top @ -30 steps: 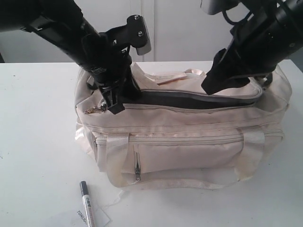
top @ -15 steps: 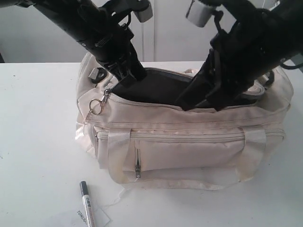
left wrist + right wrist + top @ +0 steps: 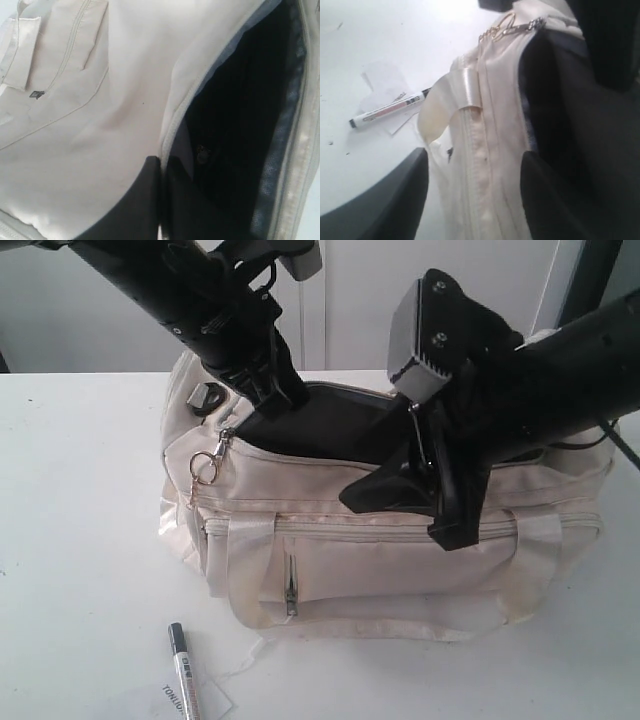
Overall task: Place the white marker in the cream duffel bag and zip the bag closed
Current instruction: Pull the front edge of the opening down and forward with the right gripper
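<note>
Showing whole white marker (image 3: 388, 107) near cream duffel bag (image 3: 490, 150): right wrist.

The white marker (image 3: 181, 670) is cut off by the exterior view's bottom edge.

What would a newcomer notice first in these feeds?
The cream duffel bag fills the middle of the table, its top gaping onto dark lining, with the left gripper reaching into the opening. The right gripper straddles the bag's front rim, jaws open. The white marker lies on the table in front of the bag, not yet packed.
</note>
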`<state>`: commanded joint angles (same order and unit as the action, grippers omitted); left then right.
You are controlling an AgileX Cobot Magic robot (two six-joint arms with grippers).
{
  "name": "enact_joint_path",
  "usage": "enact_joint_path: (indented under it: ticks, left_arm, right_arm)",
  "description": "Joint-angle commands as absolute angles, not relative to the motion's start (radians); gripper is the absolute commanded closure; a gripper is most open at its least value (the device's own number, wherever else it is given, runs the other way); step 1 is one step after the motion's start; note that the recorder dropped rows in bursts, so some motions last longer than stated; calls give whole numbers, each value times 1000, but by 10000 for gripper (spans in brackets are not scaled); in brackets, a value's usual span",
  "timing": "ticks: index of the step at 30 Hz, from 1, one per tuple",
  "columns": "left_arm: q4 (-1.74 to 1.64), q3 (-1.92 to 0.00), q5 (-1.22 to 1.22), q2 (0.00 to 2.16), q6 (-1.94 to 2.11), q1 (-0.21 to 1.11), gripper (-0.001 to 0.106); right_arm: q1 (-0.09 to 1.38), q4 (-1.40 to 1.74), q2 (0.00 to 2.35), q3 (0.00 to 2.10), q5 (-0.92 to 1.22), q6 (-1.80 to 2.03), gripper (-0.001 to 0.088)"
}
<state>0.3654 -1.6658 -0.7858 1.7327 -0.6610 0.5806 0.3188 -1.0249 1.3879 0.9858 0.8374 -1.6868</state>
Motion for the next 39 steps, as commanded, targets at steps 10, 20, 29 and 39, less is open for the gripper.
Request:
enact_joint_path:
  ticks: [10,20,29,39]
  left_arm:
    - [368,-1666,-786,1733,-653,581,1053]
    - [381,-1666,-786,1733,-653,581,1053]
    - [388,-1666,-786,1733,-653,581,1053]
    - [388,-1666,-773,1733,-650,581,1053]
  right_arm:
    - [319,-1278,1468,956,823,-1877,339]
    - [319,-1443,1578,956,848,-2039,343]
    - [319,-1445,1626,956,903,-2041,557]
    - [319,-1445,1603,956,929,-2037,868]
